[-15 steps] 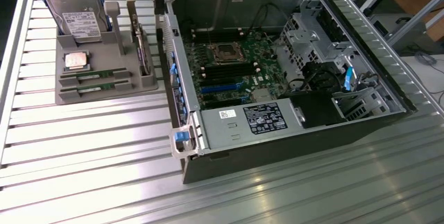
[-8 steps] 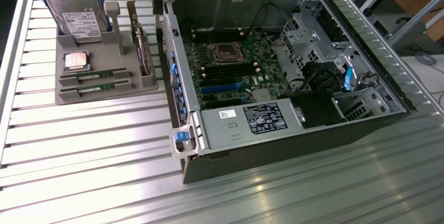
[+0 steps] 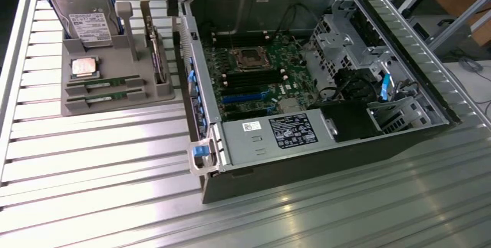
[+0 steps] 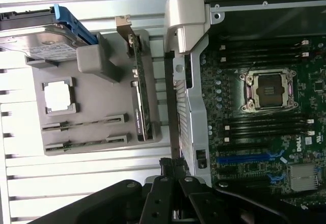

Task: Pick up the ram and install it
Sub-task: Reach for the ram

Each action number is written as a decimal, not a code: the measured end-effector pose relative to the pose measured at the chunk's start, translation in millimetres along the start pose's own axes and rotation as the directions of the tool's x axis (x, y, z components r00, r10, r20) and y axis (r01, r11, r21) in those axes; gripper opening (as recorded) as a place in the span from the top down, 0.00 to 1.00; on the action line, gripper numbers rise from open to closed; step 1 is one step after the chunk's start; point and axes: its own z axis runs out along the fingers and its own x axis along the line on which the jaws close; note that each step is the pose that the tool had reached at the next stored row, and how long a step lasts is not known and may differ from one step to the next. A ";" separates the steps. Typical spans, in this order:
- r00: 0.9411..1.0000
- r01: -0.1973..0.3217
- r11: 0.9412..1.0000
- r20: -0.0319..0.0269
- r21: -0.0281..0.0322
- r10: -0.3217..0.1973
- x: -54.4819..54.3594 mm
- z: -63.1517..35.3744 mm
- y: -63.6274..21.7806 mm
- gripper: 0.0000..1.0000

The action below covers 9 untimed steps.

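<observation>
A ribbed metal table is filling the foreground of the exterior view. An open computer case is lying on it with its inside facing up, toward the exterior view's right. Just inside the case's near wall a grey power supply with a black label is sitting. Beyond it the green motherboard is lying flat, showing blue slots, then long black memory slots, then the square CPU socket.

Toward the exterior view's left, close beside the case, a grey tray is resting on the table. At its near end two thin green sticks are lying on edge in parallel grooves. The first ram stick is sitting in the groove nearest the camera, and the second ram stick is sitting just behind it. Both are seated in the tray and nothing is touching them. Behind them a square silver CPU chip is lying flat in its pocket. A larger card with a metal bracket is standing on edge along the tray's side nearest the case. At the tray's far end a hard drive in a blue frame is leaning upright.

Farthest back, the black gripper is hanging above the gap between the tray and the case wall, well apart from both sticks. In the wrist view its fingers are pressing together and carrying nothing.
</observation>
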 end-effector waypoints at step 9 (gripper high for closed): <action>1.000 0.000 1.000 0.000 0.000 0.000 7.2 -0.2 -0.5 0.89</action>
